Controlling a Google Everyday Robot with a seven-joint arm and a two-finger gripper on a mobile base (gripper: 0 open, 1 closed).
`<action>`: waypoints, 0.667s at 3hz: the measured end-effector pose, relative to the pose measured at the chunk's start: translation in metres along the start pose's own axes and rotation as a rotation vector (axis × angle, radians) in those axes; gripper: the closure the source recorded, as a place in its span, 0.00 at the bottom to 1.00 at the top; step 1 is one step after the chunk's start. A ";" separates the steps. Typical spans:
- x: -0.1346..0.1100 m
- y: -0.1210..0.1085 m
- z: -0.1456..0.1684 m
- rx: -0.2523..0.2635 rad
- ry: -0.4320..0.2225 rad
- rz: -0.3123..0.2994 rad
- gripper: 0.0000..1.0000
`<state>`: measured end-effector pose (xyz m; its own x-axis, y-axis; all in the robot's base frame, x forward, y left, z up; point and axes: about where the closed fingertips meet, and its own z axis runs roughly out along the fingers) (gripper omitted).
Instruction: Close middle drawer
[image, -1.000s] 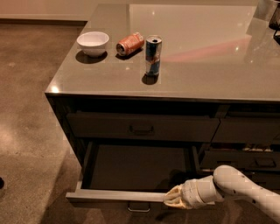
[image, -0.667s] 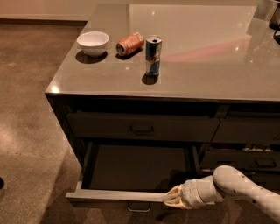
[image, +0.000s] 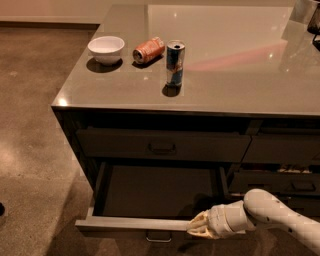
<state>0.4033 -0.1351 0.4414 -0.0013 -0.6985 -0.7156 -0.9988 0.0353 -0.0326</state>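
Observation:
The middle drawer (image: 131, 223) is pulled far out below the counter, showing its dark inside and a light grey front rim with a small metal pull handle (image: 159, 237) at the centre. My gripper (image: 196, 227) comes in from the right on a white arm and rests against the right part of the drawer's front rim.
A closed top drawer (image: 162, 145) sits above the open one. Narrower drawers (image: 280, 183) fill the right column. On the counter (image: 235, 70) stand a white bowl (image: 106, 49), an orange can on its side (image: 148, 50) and an upright blue can (image: 175, 56). Brown floor lies to the left.

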 end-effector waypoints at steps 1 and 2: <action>0.000 0.000 0.000 0.000 0.000 0.000 0.14; -0.001 0.000 -0.001 0.000 0.000 0.000 0.00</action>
<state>0.4033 -0.1351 0.4425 -0.0013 -0.6985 -0.7156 -0.9988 0.0352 -0.0326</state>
